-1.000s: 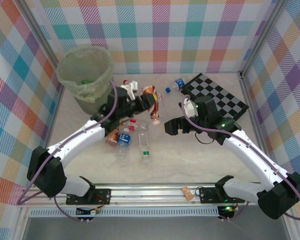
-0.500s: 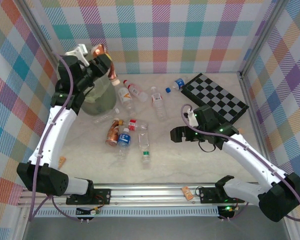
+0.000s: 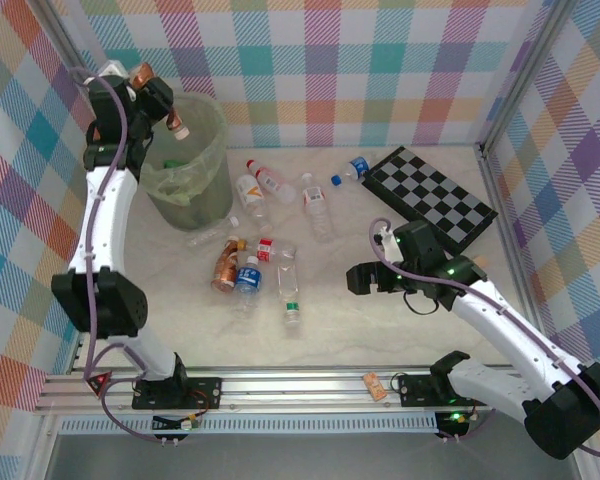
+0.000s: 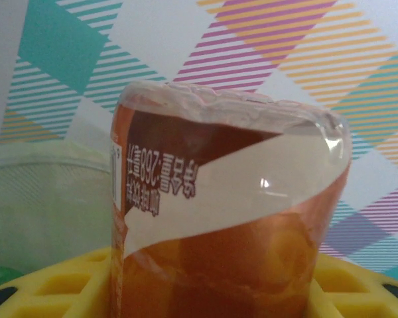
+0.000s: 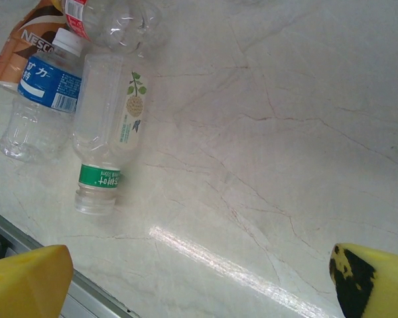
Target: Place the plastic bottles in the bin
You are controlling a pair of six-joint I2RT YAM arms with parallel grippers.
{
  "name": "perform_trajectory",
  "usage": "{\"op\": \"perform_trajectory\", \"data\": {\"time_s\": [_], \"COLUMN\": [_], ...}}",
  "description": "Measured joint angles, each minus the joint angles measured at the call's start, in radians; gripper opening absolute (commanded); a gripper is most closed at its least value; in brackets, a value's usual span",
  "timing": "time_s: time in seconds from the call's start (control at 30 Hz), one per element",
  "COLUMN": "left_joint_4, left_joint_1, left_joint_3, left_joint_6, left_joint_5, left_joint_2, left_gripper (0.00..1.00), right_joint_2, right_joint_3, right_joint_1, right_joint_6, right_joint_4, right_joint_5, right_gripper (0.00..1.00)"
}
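From above, we are seeing the left gripper (image 3: 152, 97) pinching an amber bottle (image 3: 175, 120) – the bin (image 3: 216, 125) is sitting just below it. The right gripper (image 3: 357, 279) is hanging spread wide, loose bottles (image 3: 248, 280) lying to its left.

At the left wrist, yellow fingers (image 4: 46, 291) are hugging the amber bottle (image 4: 232, 225), with the bin (image 4: 46, 199) just beyond.

At the right wrist, the fingers (image 5: 26, 281) are standing far apart over the table (image 5: 285, 132) – a green-labelled bottle (image 5: 109, 139) is lying ahead, leftward.

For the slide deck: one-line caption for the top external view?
Left pincer holds an amber-brown bottle over the bin's rim; right pincer hangs open above the table beside loose bottles.
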Motion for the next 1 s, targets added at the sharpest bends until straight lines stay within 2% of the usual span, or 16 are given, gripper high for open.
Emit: {"op": "perform_trajectory", "data": {"time_s": [0.13,0.43,0.77,0.83,0.9,1.0], "left_joint_4": [-0.107,-0.343,-0.504,-0.509,-0.515,-0.517], "left_joint_1": [0.000,0.000,-0.002,-0.002,-0.008,-0.009], "left_joint_3": [0.133,0.287,0.305,0.291,0.281,0.270], "left_joint_6": [0.071,0.223,0.333,0.340,0.343,0.348], "left_joint_5": [0.008,0.106,0.187,0.194,0.201,0.204], "left_joint_2": [0.126,0.304,0.388,0.390,0.390,0.390], "left_gripper": [0.00,0.00,0.09,0.17,0.38,0.56], "right_joint_2": [-0.010,0.003,0.027,0.043,0.056,0.059], "right_joint_3": [0.000,0.000,0.015,0.026,0.034,0.041], "right_joint_1": [0.000,0.000,0.000,0.000,0.000,0.000], "right_joint_6": [0.000,-0.016,-0.034,-0.038,-0.037,-0.030], "right_joint_4": [-0.010,-0.040,-0.056,-0.061,-0.061,-0.068], "right_joint_5": [-0.001,0.003,0.034,0.039,0.042,0.071], "right_gripper": [0.99,0.99,0.99,0.99,0.99,0.99]}}
